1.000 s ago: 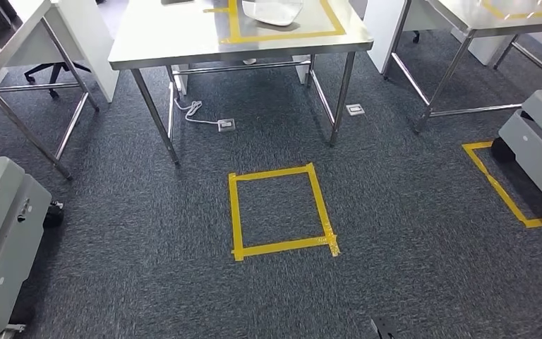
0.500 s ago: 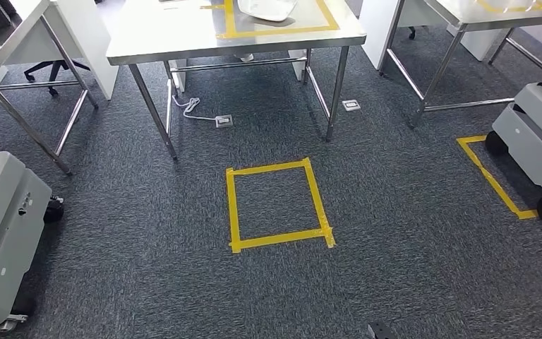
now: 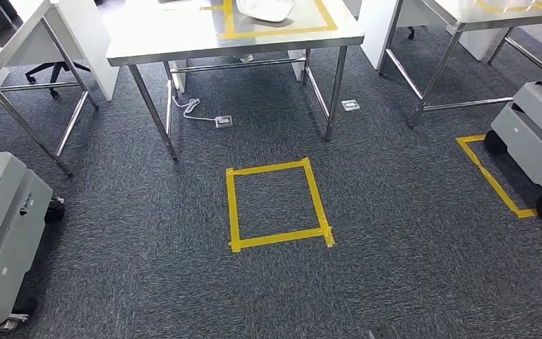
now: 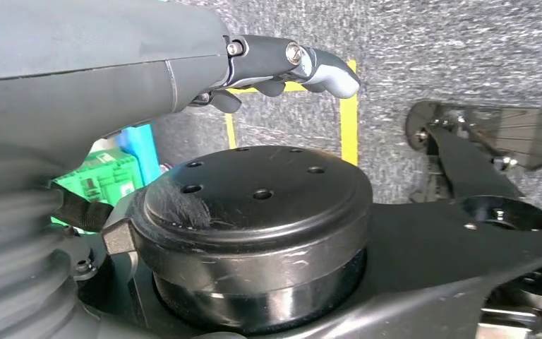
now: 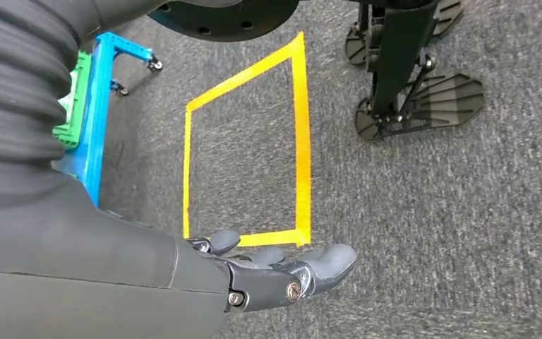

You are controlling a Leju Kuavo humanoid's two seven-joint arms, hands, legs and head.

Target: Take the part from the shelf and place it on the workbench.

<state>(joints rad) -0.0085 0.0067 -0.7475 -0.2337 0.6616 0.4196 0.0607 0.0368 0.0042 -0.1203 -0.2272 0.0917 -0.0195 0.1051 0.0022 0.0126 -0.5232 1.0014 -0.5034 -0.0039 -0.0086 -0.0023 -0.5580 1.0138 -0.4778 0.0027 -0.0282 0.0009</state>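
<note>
A steel workbench [image 3: 176,35] stands ahead at the top of the head view, with a yellow tape rectangle on its top. A white, shallow object [image 3: 265,7] lies inside that rectangle, cut off by the picture's edge. My left hand [image 4: 282,67] hangs over the carpet with its fingers loosely extended and nothing in them. My right hand [image 5: 282,272] also hangs low over the carpet, fingers stretched out and empty. A blue frame with green bins [image 5: 88,106] stands close behind me, and it appears in the left wrist view too [image 4: 106,180].
A yellow tape square [image 3: 233,205] marks the grey carpet in front of the bench. Grey wheeled carts stand at the left [image 3: 3,233] and right [image 3: 536,134]. More steel tables flank the bench. A socket and cable [image 3: 224,121] lie under it.
The whole head picture has shifted slightly up and to the left over the last second, so the camera has moved. Nothing in the scene itself has changed.
</note>
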